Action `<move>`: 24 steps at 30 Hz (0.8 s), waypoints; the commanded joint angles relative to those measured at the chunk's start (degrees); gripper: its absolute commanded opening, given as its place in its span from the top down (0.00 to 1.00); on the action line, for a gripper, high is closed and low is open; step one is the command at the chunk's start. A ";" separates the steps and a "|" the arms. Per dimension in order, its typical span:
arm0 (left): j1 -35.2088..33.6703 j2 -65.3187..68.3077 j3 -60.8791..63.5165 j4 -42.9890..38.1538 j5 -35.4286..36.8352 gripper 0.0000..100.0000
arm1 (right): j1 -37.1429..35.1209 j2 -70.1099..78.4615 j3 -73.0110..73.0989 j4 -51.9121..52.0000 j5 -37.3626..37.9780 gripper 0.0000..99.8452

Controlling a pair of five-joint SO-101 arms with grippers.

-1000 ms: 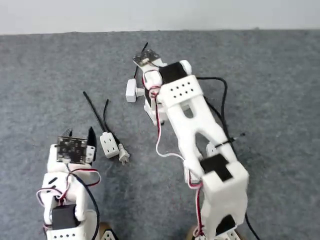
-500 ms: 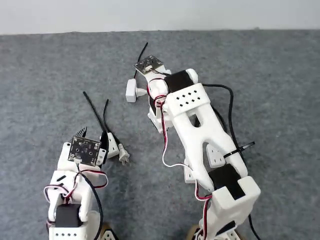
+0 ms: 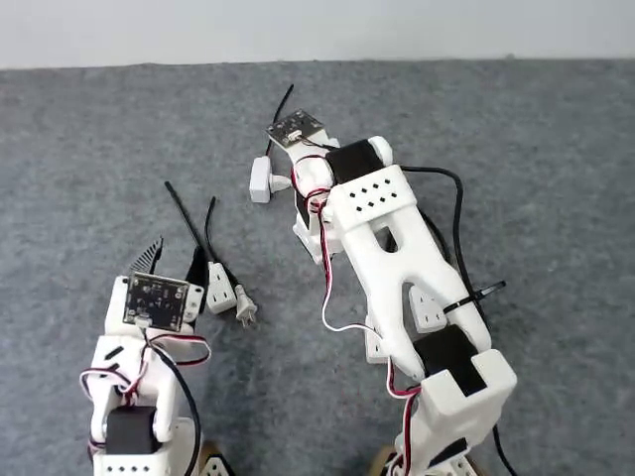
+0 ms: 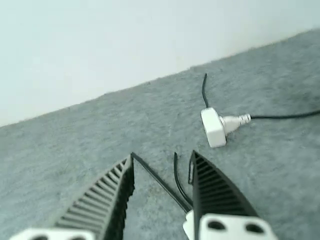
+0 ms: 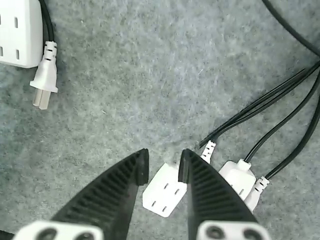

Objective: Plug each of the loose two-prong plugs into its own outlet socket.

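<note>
I'm looking down on a grey carpet (image 3: 556, 198) with both arms over it. The right arm (image 3: 387, 238) stretches up the middle, and the left arm (image 3: 134, 397) sits low at the near corner.

My left gripper (image 4: 162, 157) is open. Its jaws are wide apart with nothing between them, and it hovers just beside the first outlet (image 3: 218, 288). My right gripper (image 5: 162, 160) is open too, with its jaws a little apart. It points down over a second outlet (image 5: 164, 191) lying on the carpet, and I can't tell whether the fingers touch it.

A loose plug (image 3: 245, 312) lies just beside the first outlet, prongs free. Farther off, a third outlet (image 3: 260, 180) has a seated plug (image 4: 234, 120) in it.
</note>
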 commanded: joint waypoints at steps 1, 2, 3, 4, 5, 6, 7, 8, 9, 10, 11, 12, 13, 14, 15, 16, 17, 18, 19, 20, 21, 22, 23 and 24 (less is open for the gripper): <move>-0.44 10.64 -7.60 -5.71 1.41 0.82 | 0.57 -3.56 -0.18 -0.84 0.79 0.88; -0.44 15.38 -9.54 -7.12 1.76 0.82 | 0.57 -3.47 -0.18 -0.84 0.79 0.88; -0.44 20.92 -11.65 -8.44 2.46 0.82 | 0.57 -3.38 -0.18 -0.84 0.79 0.88; -0.35 26.64 -13.93 -9.67 2.81 0.82 | 0.57 -3.30 -0.18 -0.84 0.79 0.88; -0.18 32.79 -16.22 -10.64 2.99 0.82 | 0.57 -3.12 -0.18 -0.92 0.79 0.88; -0.09 39.03 -18.77 -11.60 3.16 0.82 | 0.57 -3.12 -0.18 -1.27 0.79 0.88; 0.18 45.10 -21.58 -12.13 3.34 0.82 | 0.57 -3.12 0.00 -1.80 0.79 0.88; 0.62 51.25 -24.75 -11.87 3.43 0.82 | 0.66 -3.12 0.44 -2.33 0.79 0.88; 0.88 56.88 -27.91 -10.99 4.13 0.82 | 0.66 -3.12 0.97 -2.95 0.79 0.88; 0.97 62.51 -31.34 -9.23 5.45 0.82 | 0.66 -3.12 1.41 -3.47 0.79 0.88; 1.14 67.78 -34.86 -7.03 7.30 0.82 | 0.66 -3.12 1.76 -3.91 0.79 0.88; 1.14 72.70 -38.46 -4.40 8.88 0.82 | 0.66 -3.12 2.02 -4.26 0.79 0.88; 1.05 77.01 -41.80 -1.58 10.37 0.82 | 0.66 -3.12 2.11 -4.53 0.88 0.88; 1.05 80.79 -44.70 0.79 11.52 0.82 | 0.66 -3.12 2.11 -4.53 0.88 0.88; 1.05 83.87 -47.08 2.73 12.40 0.82 | 0.92 -3.12 2.11 -4.53 0.88 0.88; 1.05 86.15 -48.48 3.69 13.01 0.82 | 1.19 -3.12 2.11 -4.53 0.88 0.88; 1.23 87.65 -48.75 3.60 13.36 0.82 | 1.36 -3.12 2.02 -4.53 0.88 0.88; 1.49 88.26 -48.75 3.43 13.54 0.82 | 1.63 -3.12 2.02 -4.62 0.88 0.88; 1.49 88.44 -48.57 2.90 13.71 0.82 | 1.80 -3.12 1.93 -4.62 0.88 0.88; 1.58 88.35 -47.96 2.29 13.71 0.82 | 1.80 -3.12 1.93 -4.62 0.88 0.88; 1.76 88.00 -47.16 1.41 13.71 0.82 | 1.80 -3.12 1.93 -4.62 0.88 0.88; 1.76 87.47 -46.20 0.26 13.71 0.82 | 1.80 -3.03 1.93 -5.05 0.88 0.88; 1.58 86.86 -44.79 -0.97 13.71 0.82 | 1.80 -3.03 2.11 -5.41 0.88 0.88; 1.58 86.24 -43.30 -2.29 13.71 0.82 | 1.80 -3.03 2.11 -5.76 0.88 0.88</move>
